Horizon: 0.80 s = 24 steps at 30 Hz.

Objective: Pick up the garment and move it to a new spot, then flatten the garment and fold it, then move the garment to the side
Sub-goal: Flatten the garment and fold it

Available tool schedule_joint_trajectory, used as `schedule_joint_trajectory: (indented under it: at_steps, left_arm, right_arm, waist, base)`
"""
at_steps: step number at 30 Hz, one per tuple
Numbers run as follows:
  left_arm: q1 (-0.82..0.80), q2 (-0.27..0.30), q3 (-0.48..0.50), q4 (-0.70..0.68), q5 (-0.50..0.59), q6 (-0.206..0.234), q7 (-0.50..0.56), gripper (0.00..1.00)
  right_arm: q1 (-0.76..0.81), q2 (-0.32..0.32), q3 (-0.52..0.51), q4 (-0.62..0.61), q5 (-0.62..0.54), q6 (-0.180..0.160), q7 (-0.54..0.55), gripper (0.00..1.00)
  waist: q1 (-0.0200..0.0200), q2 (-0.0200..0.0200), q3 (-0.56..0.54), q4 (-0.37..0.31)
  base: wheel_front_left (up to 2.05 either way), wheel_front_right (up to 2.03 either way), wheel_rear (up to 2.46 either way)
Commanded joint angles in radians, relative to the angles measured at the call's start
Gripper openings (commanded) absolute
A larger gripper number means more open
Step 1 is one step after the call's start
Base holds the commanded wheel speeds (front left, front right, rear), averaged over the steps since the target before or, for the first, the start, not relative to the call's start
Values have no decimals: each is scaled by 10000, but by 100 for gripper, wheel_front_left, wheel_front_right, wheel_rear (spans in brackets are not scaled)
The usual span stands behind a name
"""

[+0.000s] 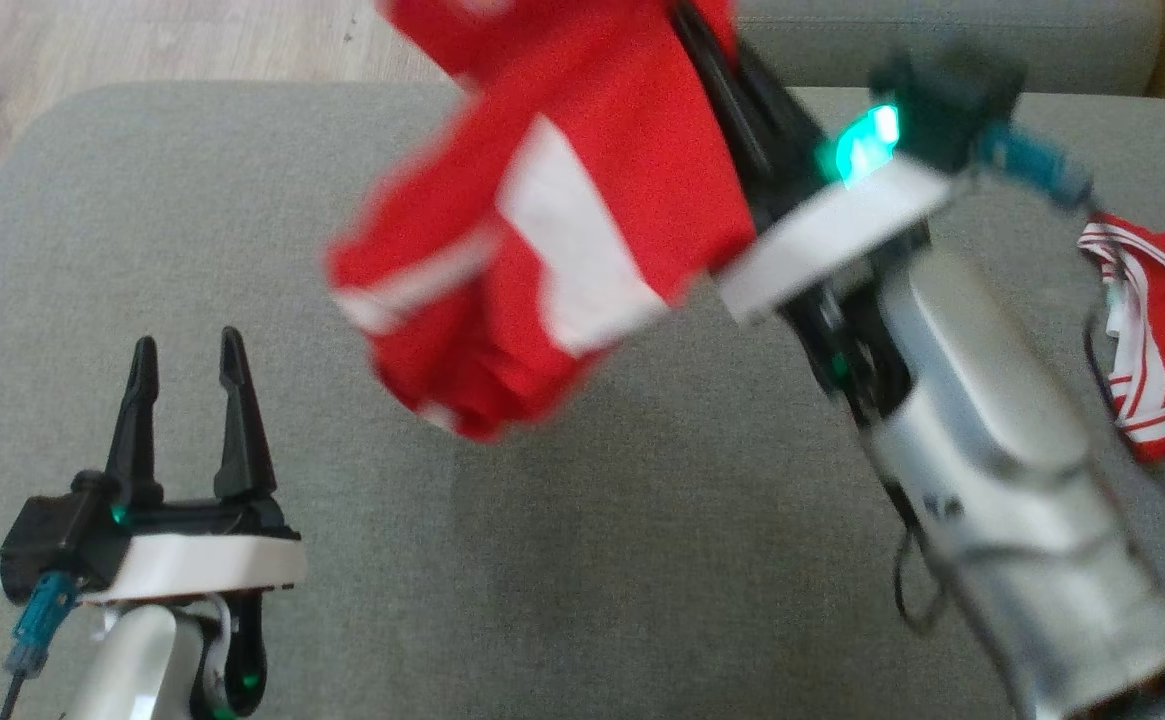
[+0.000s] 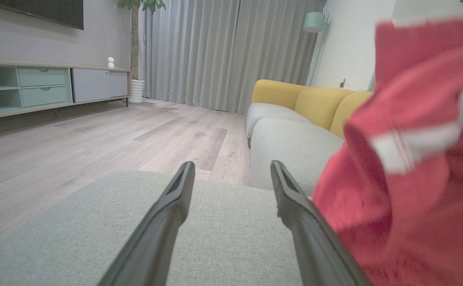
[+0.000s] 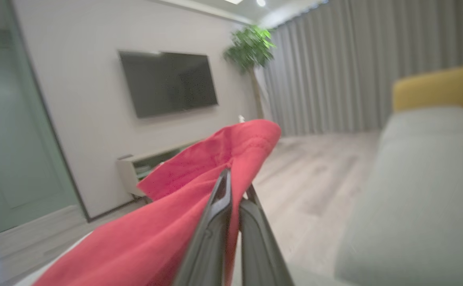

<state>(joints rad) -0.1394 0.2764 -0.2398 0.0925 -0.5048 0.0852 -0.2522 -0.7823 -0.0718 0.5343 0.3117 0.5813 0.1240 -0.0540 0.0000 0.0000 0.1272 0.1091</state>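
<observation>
Garment hangs lifted, pinched in the right end effector; left end effector gapes empty. Placing, flattening and folding remain.

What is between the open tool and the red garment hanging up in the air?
Only bare grey sofa cushion: the head view shows nothing else between the left tool and the red garment.

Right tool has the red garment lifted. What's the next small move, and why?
Probably lower the right tool toward the bare grey cushion ahead: the garment hangs bunched above it, clamped in shut jaws, and the left tool sits open to help flatten.
</observation>
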Motion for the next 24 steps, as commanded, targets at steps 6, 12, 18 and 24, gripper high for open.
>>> schedule_joint_trajectory:
  at_steps: [6,12,18,24]
  left_arm:
    - [-357,203,508,-368,41,1,-93,100]
    - [-429,229,520,-340,68,-51,-93,100]
    - [-392,222,470,-233,90,-84,-94,100]
    - [-271,229,443,-214,104,-69,-94,100]
  right_arm:
    - [2146,92,-1700,2358,-1088,67,-572,0]
    - [2263,56,-2914,3878,-2171,67,-1368,100]
    - [2109,-45,-3885,4104,-3735,67,-1294,100]
    - [2871,51,-3459,2510,-4317,67,57,100]
  waist:
    - [0,0,205,-12]
    - [0,0,294,-90]
    - [0,0,130,-100]
    - [0,0,-71,-79]
  base:
    - [0,0,0]
    - [0,0,0]
    - [0,0,0]
    - [0,0,0]
